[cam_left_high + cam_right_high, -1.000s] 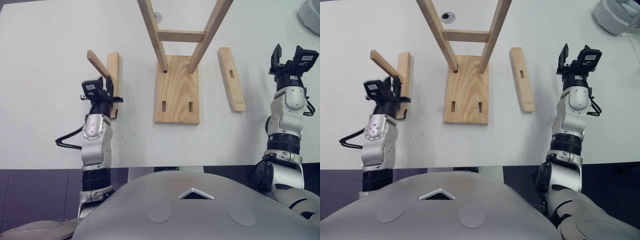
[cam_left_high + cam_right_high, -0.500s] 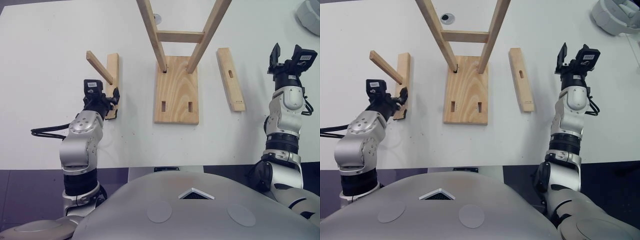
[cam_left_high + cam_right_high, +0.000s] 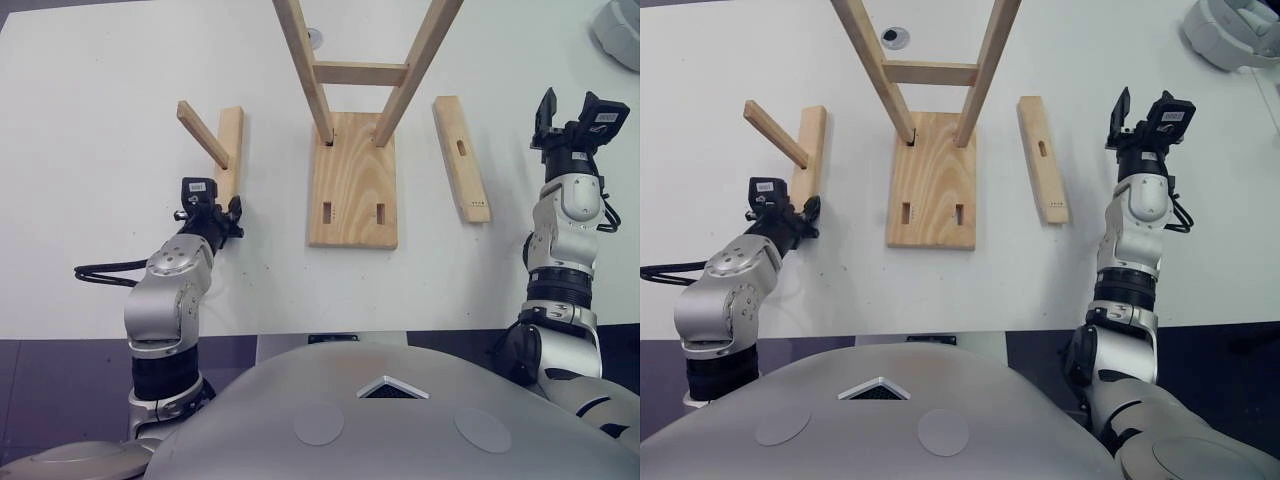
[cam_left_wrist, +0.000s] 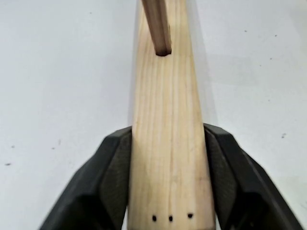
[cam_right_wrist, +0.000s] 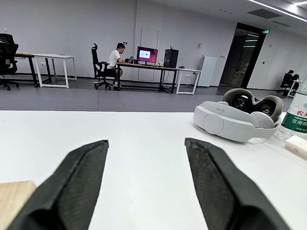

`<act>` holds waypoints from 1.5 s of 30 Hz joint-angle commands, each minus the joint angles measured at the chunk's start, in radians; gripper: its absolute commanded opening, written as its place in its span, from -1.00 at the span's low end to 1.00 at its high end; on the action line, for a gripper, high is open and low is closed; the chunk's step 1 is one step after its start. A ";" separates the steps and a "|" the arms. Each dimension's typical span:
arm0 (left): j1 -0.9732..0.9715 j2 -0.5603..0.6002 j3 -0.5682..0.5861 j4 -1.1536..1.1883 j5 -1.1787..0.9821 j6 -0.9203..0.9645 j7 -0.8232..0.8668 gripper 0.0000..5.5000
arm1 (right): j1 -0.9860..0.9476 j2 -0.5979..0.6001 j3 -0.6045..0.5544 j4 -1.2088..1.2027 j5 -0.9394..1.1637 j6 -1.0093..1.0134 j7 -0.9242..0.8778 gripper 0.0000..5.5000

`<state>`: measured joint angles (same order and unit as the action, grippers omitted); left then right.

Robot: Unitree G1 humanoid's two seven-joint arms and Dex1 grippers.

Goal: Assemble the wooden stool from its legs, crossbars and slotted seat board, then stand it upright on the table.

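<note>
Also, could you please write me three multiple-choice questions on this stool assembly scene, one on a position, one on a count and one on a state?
1. Where does the loose slotted bar lie?
A. On the table, to the right of the seat board
B. Across the upright legs
C. Clamped in a gripper

2. How many empty slots does the seat board show at its near end?
A. One
B. Two
C. Four

3. What state is the left gripper in?
A. Open above the table
B. Shut on the near end of the pegged bar
C. Open, resting on the seat board

Answers:
1 A: the bar lies flat beside the board, apart from it.
2 B: two dark slots sit side by side.
3 B: the left wrist view has its fingers against both sides of the bar.
</note>
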<state>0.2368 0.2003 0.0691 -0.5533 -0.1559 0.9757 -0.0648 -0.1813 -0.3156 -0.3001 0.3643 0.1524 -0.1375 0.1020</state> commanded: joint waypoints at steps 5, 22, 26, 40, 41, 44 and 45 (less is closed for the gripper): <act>-0.164 -0.005 0.118 0.011 -0.014 -0.311 -0.012 -0.25 | -0.040 0.005 -0.065 -0.063 0.120 0.090 0.014 0.08; -0.834 0.256 -0.134 -0.158 -0.046 -0.276 -0.195 -0.25 | -1.034 0.164 -0.034 -0.248 1.081 0.922 -0.062 0.08; -0.832 0.231 -0.132 -0.176 -0.049 -0.275 -0.196 -0.25 | -1.014 0.156 -0.055 -0.253 1.126 0.958 -0.103 0.08; -0.829 0.163 -0.123 -0.169 -0.045 -0.288 -0.180 -0.25 | -0.903 0.107 -0.074 -0.351 1.150 0.925 -0.058 0.53; -0.831 0.160 -0.127 -0.171 -0.045 -0.290 -0.182 -0.25 | -0.891 0.108 -0.064 -0.349 1.154 0.936 -0.050 0.53; -0.841 0.150 -0.138 -0.179 -0.051 -0.294 -0.188 -0.25 | -0.871 0.112 -0.053 -0.345 1.170 0.956 -0.045 0.53; -0.840 0.149 -0.143 -0.180 -0.051 -0.296 -0.190 -0.25 | -0.871 0.115 -0.053 -0.342 1.175 0.957 -0.044 0.53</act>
<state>-0.5826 0.3546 -0.0659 -0.7151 -0.2019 0.6917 -0.2401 -1.0544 -0.2064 -0.3525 0.0213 1.3025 0.8048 0.0553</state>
